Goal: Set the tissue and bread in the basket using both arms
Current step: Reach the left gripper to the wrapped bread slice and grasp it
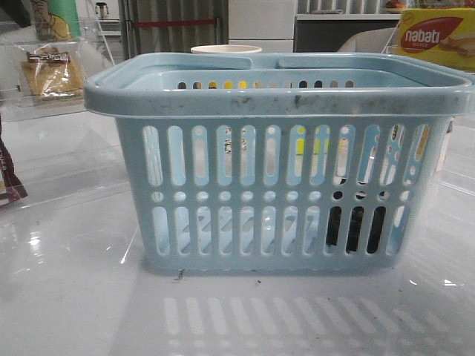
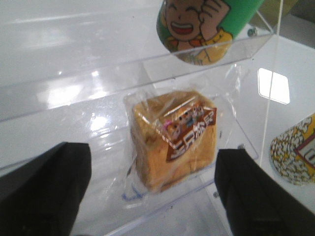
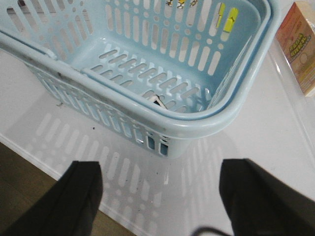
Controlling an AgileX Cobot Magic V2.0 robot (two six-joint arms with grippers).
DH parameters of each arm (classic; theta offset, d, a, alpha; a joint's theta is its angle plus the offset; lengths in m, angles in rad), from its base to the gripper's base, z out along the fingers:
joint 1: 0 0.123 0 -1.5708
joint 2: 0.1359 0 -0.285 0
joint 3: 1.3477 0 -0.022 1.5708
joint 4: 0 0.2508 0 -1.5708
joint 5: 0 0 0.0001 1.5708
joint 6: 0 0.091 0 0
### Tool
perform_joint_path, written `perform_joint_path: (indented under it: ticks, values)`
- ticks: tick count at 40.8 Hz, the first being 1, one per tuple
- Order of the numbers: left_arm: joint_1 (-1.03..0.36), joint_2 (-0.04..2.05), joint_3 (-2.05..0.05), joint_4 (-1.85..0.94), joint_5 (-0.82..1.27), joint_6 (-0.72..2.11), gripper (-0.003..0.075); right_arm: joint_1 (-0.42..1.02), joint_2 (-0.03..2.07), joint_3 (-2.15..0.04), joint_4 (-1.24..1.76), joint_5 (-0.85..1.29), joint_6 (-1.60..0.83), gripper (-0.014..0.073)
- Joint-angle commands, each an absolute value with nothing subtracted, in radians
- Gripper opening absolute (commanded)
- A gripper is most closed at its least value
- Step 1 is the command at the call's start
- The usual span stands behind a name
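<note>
we see nabati box (image 1: 438,38) at 1 o'clock, far back | white cup rim (image 1: 225,50) at 12, far back | green cartoon can (image 2: 204,27) on upper clear shelf (image 2: 74,88) | popcorn cup (image 2: 295,155) beside shelf | brown-white snack packet (image 1: 9,178) at 9, left edge

basket (image 1: 282,159) centre table, bread (image 1: 52,73) on shelf behind-left, nabati box (image 1: 434,38) behind-right

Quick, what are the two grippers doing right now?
Left gripper: open, empty, fingers still short of the bread.
Right gripper: open, empty, near the basket.
</note>
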State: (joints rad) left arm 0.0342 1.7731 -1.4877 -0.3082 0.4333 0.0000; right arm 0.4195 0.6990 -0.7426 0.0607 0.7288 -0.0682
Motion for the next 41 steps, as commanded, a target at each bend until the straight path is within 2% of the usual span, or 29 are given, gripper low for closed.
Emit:
perform_joint_path:
  ticks: [1,20,24,32,41]
  values:
    - [0.035,1.773,-1.552,-0.38,0.325,-0.006,0.0572,0.419,0.695,-0.769,0.056,0.662,-0.076,0.0593]
    - [0.035,1.9,-1.569,-0.423,0.19,-0.006,0.0563,0.419,0.695,-0.769,0.056,0.663,-0.076,0.0593]
    - [0.033,1.9,-1.569,-0.423,0.192,-0.006,0.0494,0.419,0.695,-0.769,0.056,0.663,-0.076,0.0593]
    - [0.033,1.896,-1.569,-0.423,0.223,-0.006,0.029,0.419,0.695,-0.769,0.056,0.663,-0.076,0.0593]
    - [0.033,1.881,-1.598,-0.423,0.343,-0.006,0.0138,0.419,0.695,-0.769,0.056,0.663,-0.076,0.0593]
